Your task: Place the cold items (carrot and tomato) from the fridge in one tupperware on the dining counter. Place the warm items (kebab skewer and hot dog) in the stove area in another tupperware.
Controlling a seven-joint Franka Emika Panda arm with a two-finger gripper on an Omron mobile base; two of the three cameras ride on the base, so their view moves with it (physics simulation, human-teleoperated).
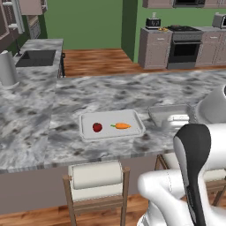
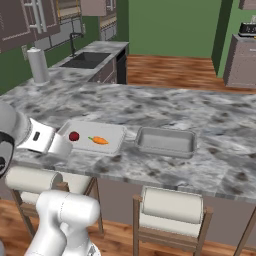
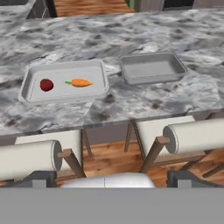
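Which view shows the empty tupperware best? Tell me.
The hand view: the empty tupperware lies whole and unblocked, seen from above. The right base view shows it whole too, at a lower angle. In the left base view the arm covers part of it.

From behind the stools we see both base views flank the marble counter [image 1: 53,145]; our hand view (lower, nearer) shares it.

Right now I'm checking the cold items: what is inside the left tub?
Inside the left tub lie a tomato and a carrot, apart. Nothing covers them.
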